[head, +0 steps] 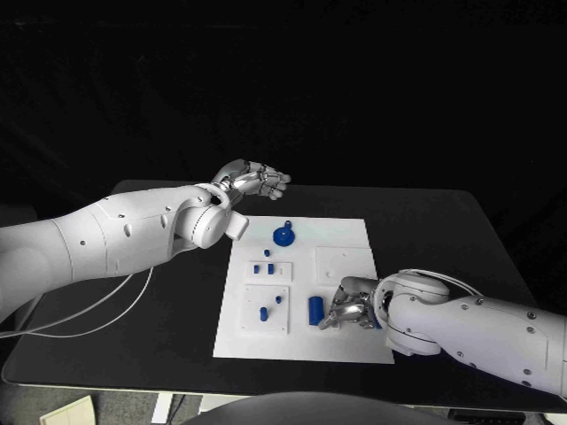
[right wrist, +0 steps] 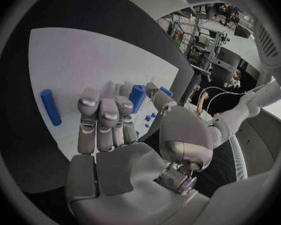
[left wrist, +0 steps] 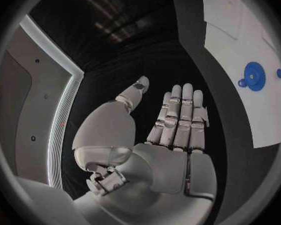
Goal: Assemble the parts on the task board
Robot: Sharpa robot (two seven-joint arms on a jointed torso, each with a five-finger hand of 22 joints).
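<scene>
1. Black table (head: 450,221) carries the white board (head: 347,341) at centre. A blue gear (head: 283,235) lies at the board's 12 o'clock, a blue cylinder (head: 315,309) at 5 o'clock beside the right hand (head: 349,304).
2. Left wrist view: left hand (left wrist: 168,130) flat, fingers straight, holding nothing.
3. Right wrist view: fingers curled over the board; whether they grip a blue peg (right wrist: 137,98) I cannot tell.

A black, matte rectangular desk (head: 437,230) stood on a dark floor; white cables (head: 86,314) hung beside it.
</scene>
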